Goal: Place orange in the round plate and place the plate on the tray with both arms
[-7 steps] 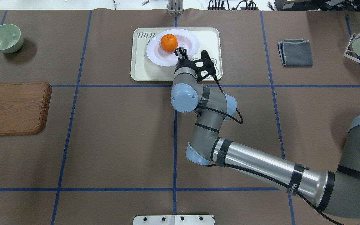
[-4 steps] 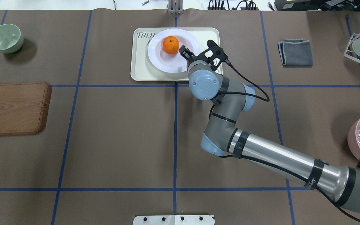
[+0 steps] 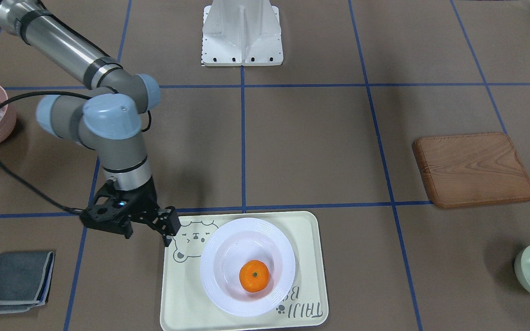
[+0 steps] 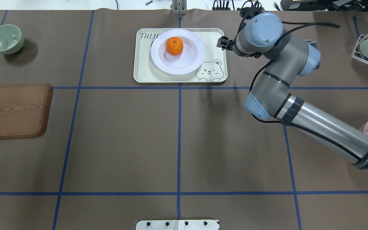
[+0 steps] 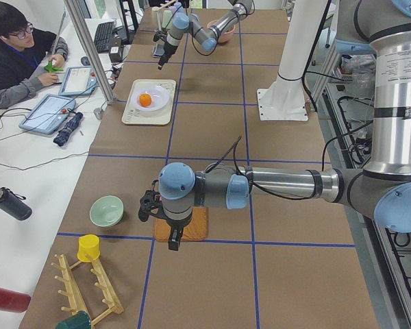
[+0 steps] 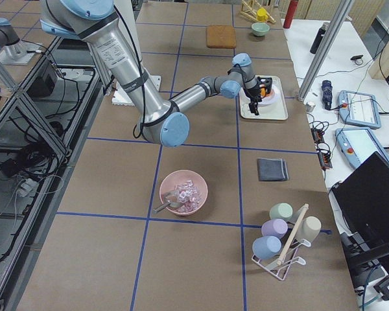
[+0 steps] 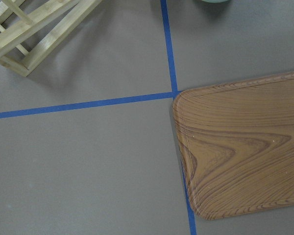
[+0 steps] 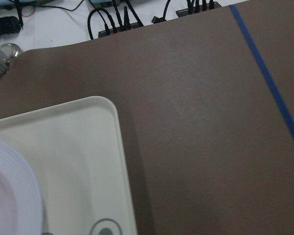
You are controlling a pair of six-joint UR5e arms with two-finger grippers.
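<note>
Sitting in the hollow of the round plate (image 4: 190, 62), the orange (image 4: 174, 46) shows its green stem dot upward and lies a little toward the plate's far side. The plate rests flat on the tray (image 4: 142, 72), covering part of the lettering at the far left corner and leaving the bear face drawing (image 4: 210, 70) bare at the near right corner. The right gripper (image 4: 222, 42) hangs at the tray's right edge, apart from the plate, its jaws wide open with nothing between them; its wrist view looks down on that corner of the tray and a sliver of the plate's rim. The left gripper (image 5: 174, 238) points downward over a corner of the wooden board (image 4: 11, 110), well apart from the tray, and it is wide open. A green bowl (image 4: 5, 39) stands beyond the board, a folded grey cloth (image 3: 16, 281) lies to the tray's right, and a pink bowl (image 6: 183, 193) sits nearer the robot on that side.
</note>
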